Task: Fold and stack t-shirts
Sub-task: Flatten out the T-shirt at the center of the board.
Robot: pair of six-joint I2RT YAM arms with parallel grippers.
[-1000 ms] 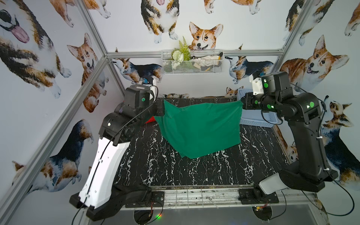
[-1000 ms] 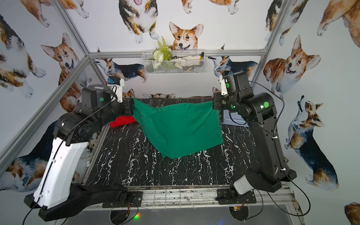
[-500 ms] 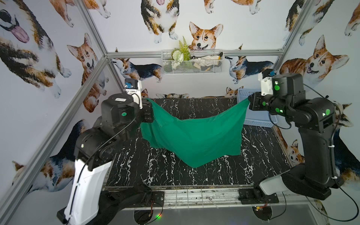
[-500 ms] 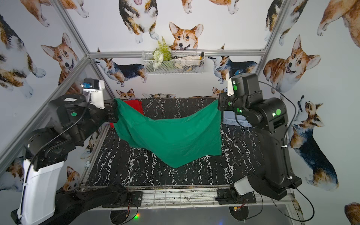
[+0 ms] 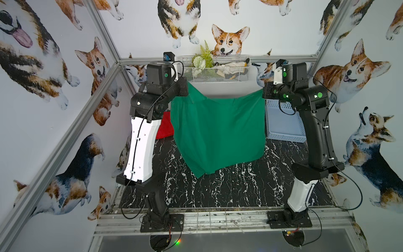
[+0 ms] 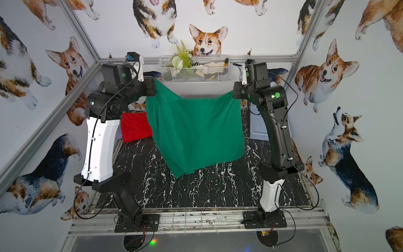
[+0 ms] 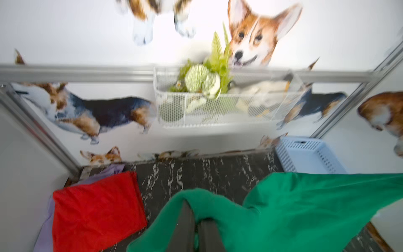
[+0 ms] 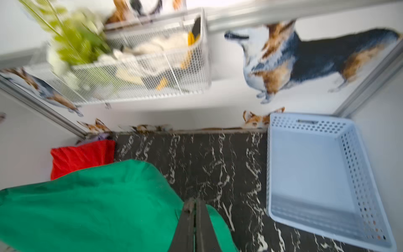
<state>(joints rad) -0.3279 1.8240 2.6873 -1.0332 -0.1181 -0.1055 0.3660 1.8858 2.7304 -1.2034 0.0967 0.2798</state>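
A dark green t-shirt (image 5: 218, 126) (image 6: 196, 131) hangs spread in the air above the black marble table (image 5: 229, 185), held by its two upper corners. My left gripper (image 5: 187, 87) (image 7: 196, 215) is shut on the corner near the left wall, with green cloth bunched over its fingers. At the opposite corner my right gripper (image 5: 263, 93) (image 8: 195, 200) is shut on the cloth's edge. The shirt's lower edge dangles just over the table. A bright red t-shirt (image 6: 135, 126) (image 7: 96, 209) lies folded at the back left of the table.
A pale blue perforated basket (image 5: 283, 124) (image 8: 305, 174) sits empty at the back right. A white wire basket (image 5: 216, 69) with a plant hangs on the back wall, just behind the raised shirt. Purple cloth (image 7: 45, 229) peeks out under the red t-shirt.
Both grippers have carried the green t-shirt higher and toward the back wall. The left arm swung out to the left and came back. The shirt now hangs longer and flatter.
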